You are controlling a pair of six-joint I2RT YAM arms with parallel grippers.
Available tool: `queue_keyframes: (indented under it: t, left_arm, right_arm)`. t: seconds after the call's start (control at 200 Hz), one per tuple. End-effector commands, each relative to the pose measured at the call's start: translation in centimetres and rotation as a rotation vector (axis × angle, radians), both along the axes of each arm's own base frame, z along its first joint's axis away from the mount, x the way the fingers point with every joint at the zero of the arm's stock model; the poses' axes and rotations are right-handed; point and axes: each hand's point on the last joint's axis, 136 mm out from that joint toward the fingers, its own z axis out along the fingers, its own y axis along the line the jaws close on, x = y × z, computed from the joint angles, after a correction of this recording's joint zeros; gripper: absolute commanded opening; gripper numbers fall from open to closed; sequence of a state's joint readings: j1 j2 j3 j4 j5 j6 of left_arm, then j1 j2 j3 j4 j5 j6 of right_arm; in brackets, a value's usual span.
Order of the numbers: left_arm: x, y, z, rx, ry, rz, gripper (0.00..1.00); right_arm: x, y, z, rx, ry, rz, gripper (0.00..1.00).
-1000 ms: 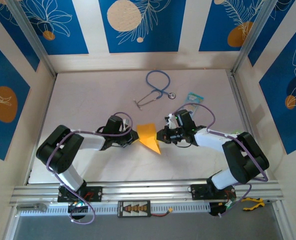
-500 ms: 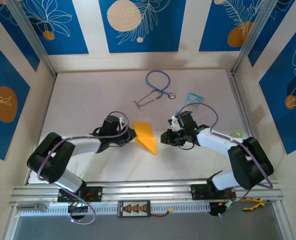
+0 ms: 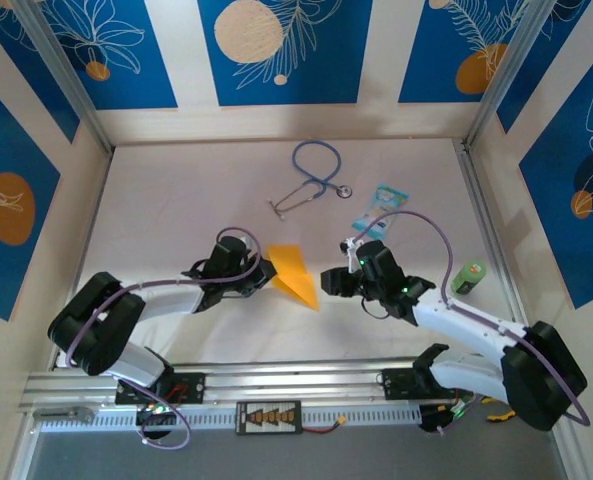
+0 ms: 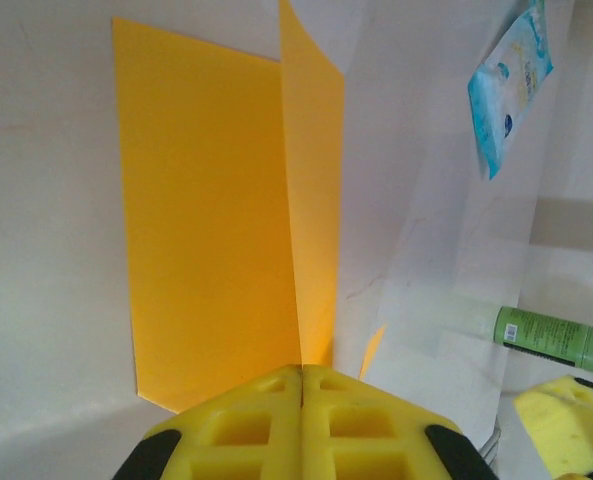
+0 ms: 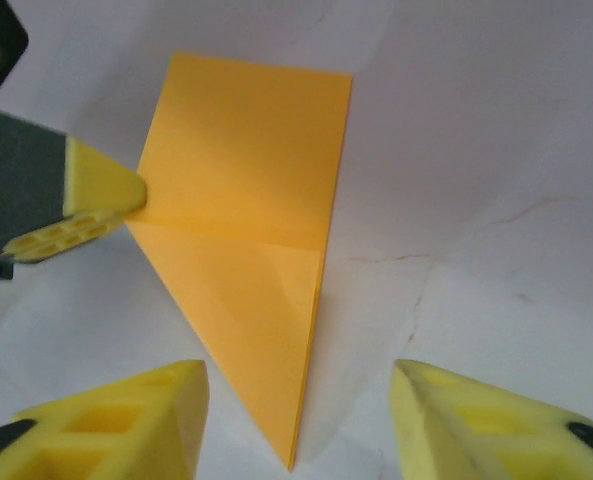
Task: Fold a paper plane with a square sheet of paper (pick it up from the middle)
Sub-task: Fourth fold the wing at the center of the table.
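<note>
Near the middle of the white table (image 3: pixel 176 210), the half-folded paper plane (image 3: pixel 294 275) lay, tip toward the arms. The left gripper (image 3: pixel 268 270) was clenched on its left corner; the right gripper (image 3: pixel 328 279) hung released just beside it, not touching.

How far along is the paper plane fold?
Done: the orange paper is already folded to a point with a crease across it. In hand: the left gripper pinches its edge; the right gripper is open, apart from it. Left: probably narrowing it into a slim dart.
</note>
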State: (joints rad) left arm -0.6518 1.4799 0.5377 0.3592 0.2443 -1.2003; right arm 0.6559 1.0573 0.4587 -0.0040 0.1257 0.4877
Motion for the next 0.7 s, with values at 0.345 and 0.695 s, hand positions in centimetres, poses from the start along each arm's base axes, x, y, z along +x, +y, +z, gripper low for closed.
queue_keyframes:
  t: [0.345,0.695]
  left_arm:
    - [0.3,-1.7,1.3,0.003,-0.049,0.048,0.0]
    - [0.2,-1.6,1.4,0.013,-0.057,0.042,0.0]
  right_arm:
    - [-0.3,-1.8,1.2,-0.035,-0.119,-0.015,0.51]
    - [-1.5,-0.4,0.4,0.032,-0.08,0.087,0.48]
